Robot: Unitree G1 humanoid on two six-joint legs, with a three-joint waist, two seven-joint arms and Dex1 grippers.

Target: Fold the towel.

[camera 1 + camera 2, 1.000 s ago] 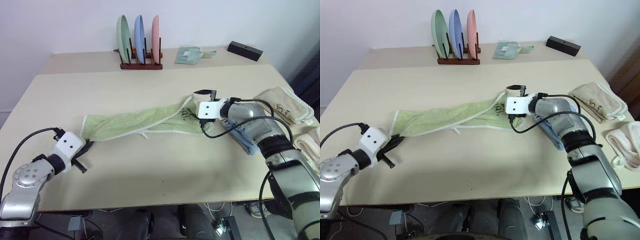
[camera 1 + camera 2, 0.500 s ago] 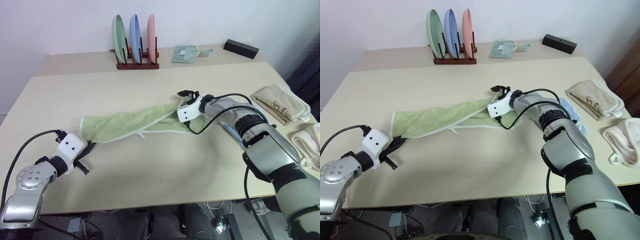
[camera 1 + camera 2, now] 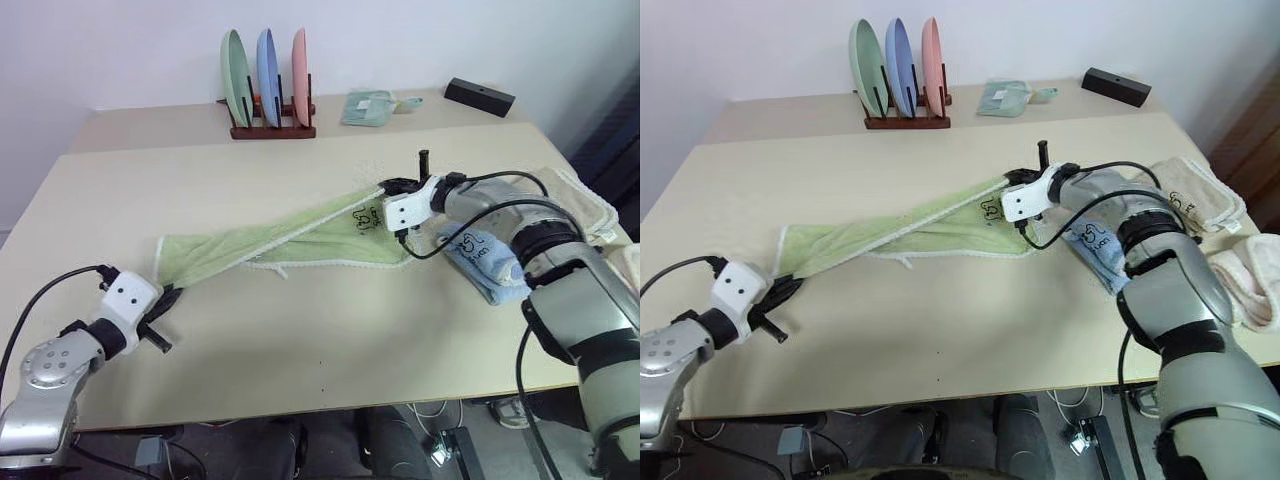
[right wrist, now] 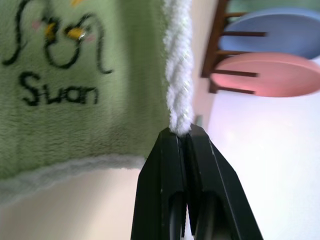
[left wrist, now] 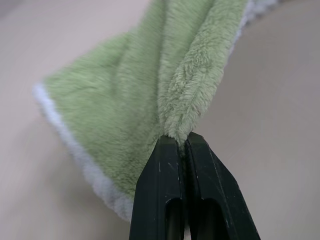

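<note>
Beige table (image 3: 330, 330) against a white wall, w/ the green towel (image 3: 300, 235) stretched across its middle, running from near the left front up toward the right. Left gripper (image 3: 165, 300) sits low at the table's left front, fingers (image 5: 167, 200) clamped tight on a bunched fold at the towel's left end, white edging just beside them. Right gripper (image 3: 398, 186) is at the other end, fingers (image 4: 172, 190) pinched on the twisted white edging of the upper corner, that corner lifted off the table so the top edge runs taut. Dark embroidered mark (image 4: 55, 55) w/ lettering sits on the towel right beside that grip. Lower edge of the towel lies on the table. Blue towel (image 3: 480, 262) lies folded just right of the green one, under the right forearm. Beige towel (image 3: 1195, 195) further right near the table edge, pink-white towel (image 3: 1252, 280) near it at the right rim. At the back: wooden rack (image 3: 268, 128) w/ green, blue and pink plates upright, a small folded green cloth (image 3: 370, 106) beside it, and a black box (image 3: 478, 97) toward the back right corner.
</note>
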